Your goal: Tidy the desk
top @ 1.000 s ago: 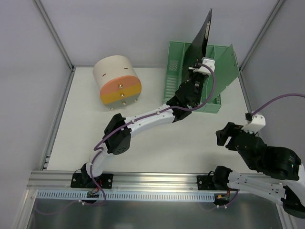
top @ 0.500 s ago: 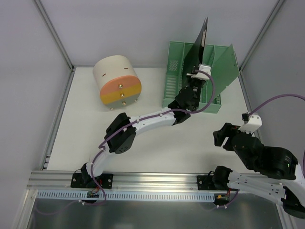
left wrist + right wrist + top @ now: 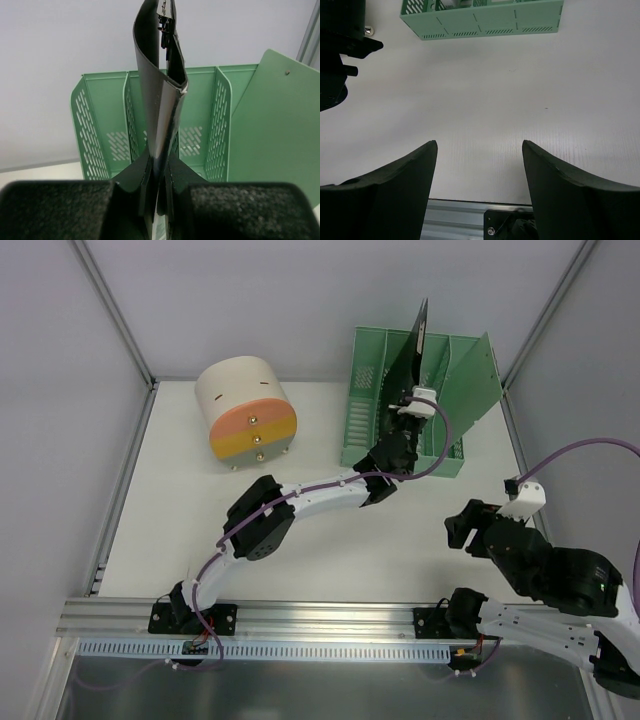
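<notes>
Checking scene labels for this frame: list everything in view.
desk: 1, white, under everything
rail: 1, aluminium, desk's near edge
file rack: 1, green, far right of desk
black sheet: 1, black, upright at the rack
green sheet: 1, green, leaning at the rack's right end
drum: 1, beige with orange and yellow bands, on its side, far left
left arm: 1, white and black, reaching to the rack, jaws shut on the black sheet
right arm: 1, black and white, near right, jaws open over bare desk
</notes>
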Robot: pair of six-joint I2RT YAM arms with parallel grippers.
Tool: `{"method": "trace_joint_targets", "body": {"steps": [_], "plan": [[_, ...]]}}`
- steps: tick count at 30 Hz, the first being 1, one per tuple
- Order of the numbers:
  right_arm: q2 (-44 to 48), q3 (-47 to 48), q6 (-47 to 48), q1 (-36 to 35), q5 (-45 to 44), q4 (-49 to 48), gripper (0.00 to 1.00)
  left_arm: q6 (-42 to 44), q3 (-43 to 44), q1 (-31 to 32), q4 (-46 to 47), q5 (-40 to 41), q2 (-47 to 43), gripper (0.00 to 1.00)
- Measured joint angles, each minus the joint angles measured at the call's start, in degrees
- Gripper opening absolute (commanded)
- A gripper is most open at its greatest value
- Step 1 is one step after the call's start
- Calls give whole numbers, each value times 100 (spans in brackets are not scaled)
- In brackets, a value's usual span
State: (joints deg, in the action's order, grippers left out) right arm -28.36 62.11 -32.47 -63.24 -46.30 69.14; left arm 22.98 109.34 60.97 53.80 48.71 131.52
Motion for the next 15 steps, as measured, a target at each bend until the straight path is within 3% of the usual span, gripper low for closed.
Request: {"method": "trace_joint_targets", "body": {"steps": [7,10,11,13,14,15], "plan": [[63,-81,0,0,39,-37,73,-153,-184,-39,-4,13,39,2],[63,-94,0,0,57,-39,73,-219,-247,-66,-2,22,39,12],[63,-98,0,0,61,-39,73,-251,-271,-66,-4,22,42,22],[63,-103,0,0,70,-42,73,-278,-306,-66,11,22,42,27],[66,-105,0,0,72,-42,73,-289,-319,-66,11,20,42,39],[66,-105,0,0,74,-42,73,-293,-326,-66,24,20,42,43]]}}
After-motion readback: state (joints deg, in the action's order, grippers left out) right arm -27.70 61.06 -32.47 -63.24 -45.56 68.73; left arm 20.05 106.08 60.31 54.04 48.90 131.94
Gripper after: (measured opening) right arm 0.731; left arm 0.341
